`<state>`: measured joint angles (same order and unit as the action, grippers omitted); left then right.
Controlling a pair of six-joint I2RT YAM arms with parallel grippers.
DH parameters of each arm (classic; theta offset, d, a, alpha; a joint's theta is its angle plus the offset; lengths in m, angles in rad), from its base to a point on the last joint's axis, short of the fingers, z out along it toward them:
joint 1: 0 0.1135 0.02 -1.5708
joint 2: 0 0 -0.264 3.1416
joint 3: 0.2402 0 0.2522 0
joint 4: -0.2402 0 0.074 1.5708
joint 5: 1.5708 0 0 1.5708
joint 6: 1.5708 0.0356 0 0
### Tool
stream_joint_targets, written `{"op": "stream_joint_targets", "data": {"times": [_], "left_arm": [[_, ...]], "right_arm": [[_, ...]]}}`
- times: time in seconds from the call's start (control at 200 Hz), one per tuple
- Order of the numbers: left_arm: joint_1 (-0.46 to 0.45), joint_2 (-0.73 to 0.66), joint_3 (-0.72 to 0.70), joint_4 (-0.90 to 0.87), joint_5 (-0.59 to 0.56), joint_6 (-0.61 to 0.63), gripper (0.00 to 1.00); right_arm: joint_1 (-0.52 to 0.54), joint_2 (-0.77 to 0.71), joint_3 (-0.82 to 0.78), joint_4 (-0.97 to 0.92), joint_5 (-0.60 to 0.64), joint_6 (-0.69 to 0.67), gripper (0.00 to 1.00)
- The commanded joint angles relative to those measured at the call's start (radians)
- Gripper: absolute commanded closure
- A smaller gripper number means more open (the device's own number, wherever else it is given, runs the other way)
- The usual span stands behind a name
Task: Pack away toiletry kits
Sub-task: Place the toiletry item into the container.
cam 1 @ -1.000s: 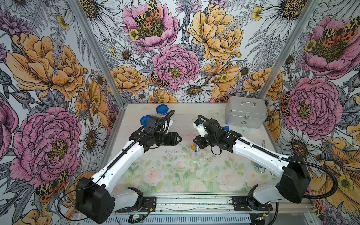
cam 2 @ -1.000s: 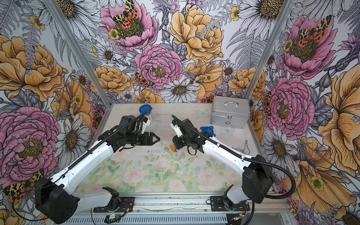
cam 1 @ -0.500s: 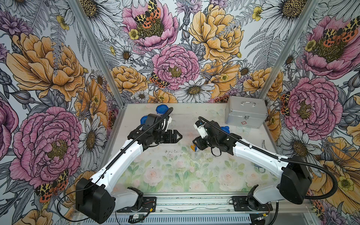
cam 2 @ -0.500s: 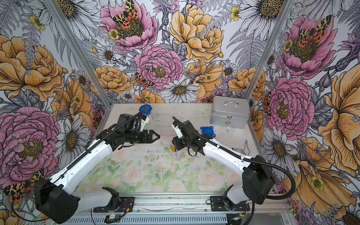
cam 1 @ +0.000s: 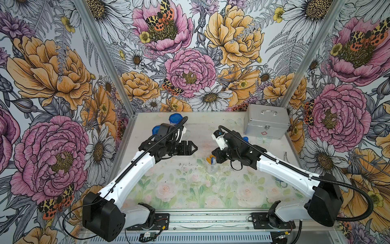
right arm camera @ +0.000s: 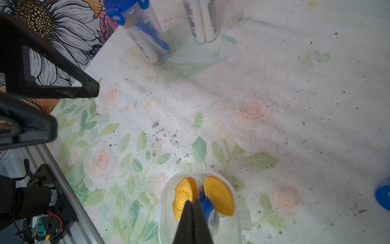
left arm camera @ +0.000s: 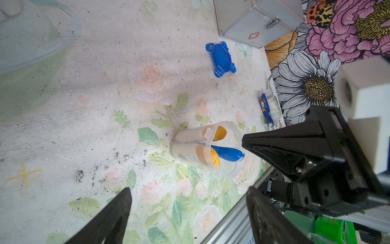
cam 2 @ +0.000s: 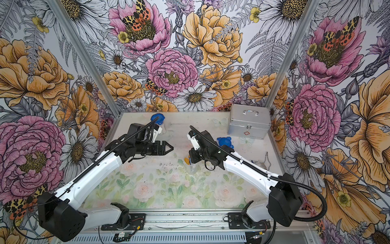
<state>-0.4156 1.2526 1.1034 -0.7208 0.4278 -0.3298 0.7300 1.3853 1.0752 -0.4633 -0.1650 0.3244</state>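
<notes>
An open clear cup (right arm camera: 163, 196) stands near the table's middle, visible in both top views (cam 1: 212, 166) (cam 2: 193, 168). It holds two white bottles with gold caps (right arm camera: 219, 195) and a blue toothbrush (right arm camera: 207, 206). My right gripper (right arm camera: 193, 203) is shut, its tips just over the cup's mouth between the caps, with nothing visibly pinched. My left gripper (left arm camera: 188, 190) hangs open and empty in the air to the left of the cup (left arm camera: 230, 174). A loose blue four-tabbed lid (left arm camera: 221, 59) lies behind the right arm. Two other kits with blue lids (cam 1: 176, 118) (cam 1: 157, 129) stand at the back left.
A silver metal case (cam 1: 266, 122) with a handle stands at the back right corner. A small blue-and-white packet (left arm camera: 269, 107) and a thin metal tool (cam 2: 267, 158) lie by the right wall. The lidded cup (right arm camera: 137, 25) and its neighbour (right arm camera: 202, 21) stand on the printed table top (right arm camera: 211, 59).
My right gripper's jaws have come together over the open cup. The left gripper has barely moved and has opened a little wider.
</notes>
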Motion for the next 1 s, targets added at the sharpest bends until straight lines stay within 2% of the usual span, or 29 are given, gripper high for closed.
{"op": "stream_joint_targets", "data": {"times": [0.0,0.56,0.665,0.751,0.846,0.946,0.996], "left_arm": [[0.005,0.010,0.014,0.006,0.016,0.032,0.15],[0.014,0.018,0.031,-0.004,0.013,0.044,0.15],[0.013,0.026,0.033,-0.005,0.010,0.044,0.15],[0.012,0.034,0.035,-0.004,0.001,0.044,0.15],[0.012,0.048,0.034,-0.010,-0.016,0.044,0.14],[0.011,0.058,0.034,-0.017,-0.037,0.049,0.14],[0.010,0.063,0.034,-0.017,-0.044,0.049,0.14]], "right_arm": [[0.008,-0.015,-0.013,-0.011,-0.045,0.007,1.00],[0.008,0.006,-0.047,-0.021,0.002,0.007,0.98],[0.005,-0.012,-0.007,-0.047,0.023,0.007,0.85],[-0.006,-0.028,0.035,-0.088,0.048,0.015,0.63],[-0.027,-0.051,0.082,-0.147,0.086,0.030,0.46],[-0.089,-0.062,0.134,-0.226,0.117,0.065,0.34],[-0.136,-0.056,0.160,-0.274,0.120,0.084,0.22]]}}
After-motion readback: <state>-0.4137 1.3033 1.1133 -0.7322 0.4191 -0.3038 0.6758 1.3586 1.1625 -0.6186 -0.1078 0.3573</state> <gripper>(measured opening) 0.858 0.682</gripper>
